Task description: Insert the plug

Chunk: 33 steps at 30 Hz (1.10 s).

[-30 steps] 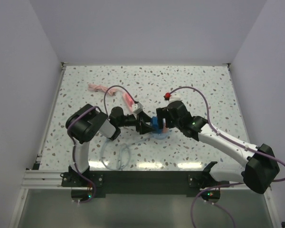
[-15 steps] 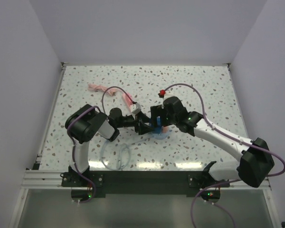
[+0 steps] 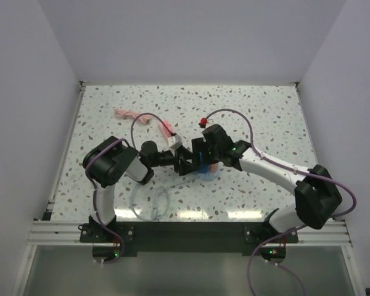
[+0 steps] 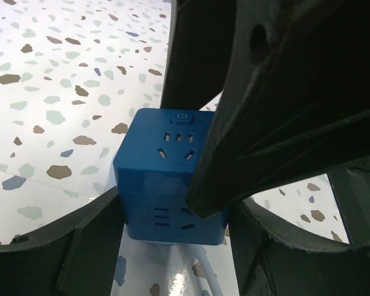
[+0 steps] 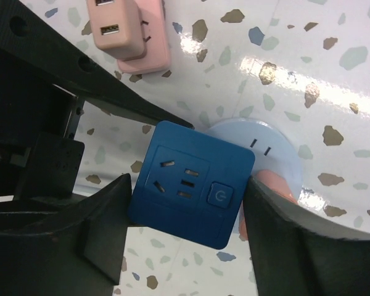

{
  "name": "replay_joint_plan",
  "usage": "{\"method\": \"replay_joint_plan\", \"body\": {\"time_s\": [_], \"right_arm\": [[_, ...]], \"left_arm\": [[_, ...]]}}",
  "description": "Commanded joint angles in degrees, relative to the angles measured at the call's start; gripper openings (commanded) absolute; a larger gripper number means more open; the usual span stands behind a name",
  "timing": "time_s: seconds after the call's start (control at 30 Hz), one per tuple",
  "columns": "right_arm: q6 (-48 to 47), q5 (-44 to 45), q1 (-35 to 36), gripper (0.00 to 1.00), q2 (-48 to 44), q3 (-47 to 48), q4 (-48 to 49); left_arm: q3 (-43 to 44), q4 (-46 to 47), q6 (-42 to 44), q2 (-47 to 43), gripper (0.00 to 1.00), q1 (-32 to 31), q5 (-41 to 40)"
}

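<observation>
A blue socket cube (image 3: 201, 161) sits at the table's middle, between both grippers. In the left wrist view the cube (image 4: 154, 160) is held between my left gripper's (image 4: 176, 209) fingers, which press its two sides. In the right wrist view the cube (image 5: 185, 179) shows its socket face and power button. My right gripper (image 5: 188, 197) is closing on its other two sides. A pink adapter with USB ports (image 5: 126, 34) lies just beyond. Under the cube is a pale blue round socket disc (image 5: 268, 145) with a small pink part (image 5: 276, 185) on it.
A white cable (image 3: 151, 200) loops on the table near the left arm's base. A pink cable (image 3: 142, 117) runs off to the far left. My right arm's purple cable with a red tip (image 3: 203, 121) arches over the middle.
My right gripper has moved left, from beside the blue cube to over it, and its fingers now lie at the cube's sides. The left gripper has kept hold of the cube.
</observation>
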Motion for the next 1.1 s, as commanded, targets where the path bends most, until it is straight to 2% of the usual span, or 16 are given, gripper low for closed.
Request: {"method": "replay_joint_plan", "body": {"time_s": [0.0,0.03,0.17,0.2,0.23,0.27,0.4,0.47,0.53,0.63,0.8,0.9,1.07], "right_arm": [[0.4,-1.0,0.4,0.63,1.1,2.3,-0.6],[0.3,-1.0,0.3,0.51,1.2,2.2,-0.5],[0.2,-1.5,0.4,0.24,1.0,2.2,-1.3],[0.0,-1.5,0.4,0.10,0.8,2.2,-1.5],[0.0,-1.0,0.5,0.02,0.2,2.2,-1.7],[-0.1,-0.7,0.4,0.00,-0.3,2.2,-1.9],[0.1,2.8,0.6,0.00,-3.1,1.5,-1.5],[-0.1,5.7,0.8,0.00,-4.7,2.0,-2.1],[-0.3,7.2,0.9,0.00,-5.6,2.5,-2.7],[-0.3,9.8,1.4,0.00,-6.6,3.4,-3.3],[1.0,15.9,3.5,0.00,-6.1,4.3,-5.4],[2.7,19.4,6.0,0.00,-6.4,3.5,-4.8],[4.9,24.3,10.8,0.00,-6.0,2.8,-4.1]], "left_arm": [[-2.0,25.9,5.2,-1.5,0.02,0.1,-1.5],[-2.2,24.0,6.5,-2.0,0.02,0.1,-2.2],[-2.9,19.8,9.7,-4.4,0.02,-0.2,-5.1],[-3.0,18.8,10.4,-5.3,0.02,-0.3,-5.8],[-2.9,16.6,11.2,-5.6,0.06,-0.3,-7.2],[-2.7,15.6,11.2,-6.0,0.11,-0.3,-7.9],[-3.4,14.3,11.1,-7.8,0.32,-0.3,-9.9],[-3.8,12.8,11.1,-9.0,0.57,-0.3,-11.0],[-4.5,10.7,11.6,-10.7,0.70,-0.3,-12.2],[-6.5,9.4,12.3,-12.9,0.79,-0.4,-13.4],[-11.2,7.0,12.6,-17.2,0.86,-0.3,-15.2],[-14.9,4.9,12.7,-21.4,0.88,-0.3,-19.5],[-17.8,-6.7,11.9,-29.8,0.92,-0.3,-29.8]]}}
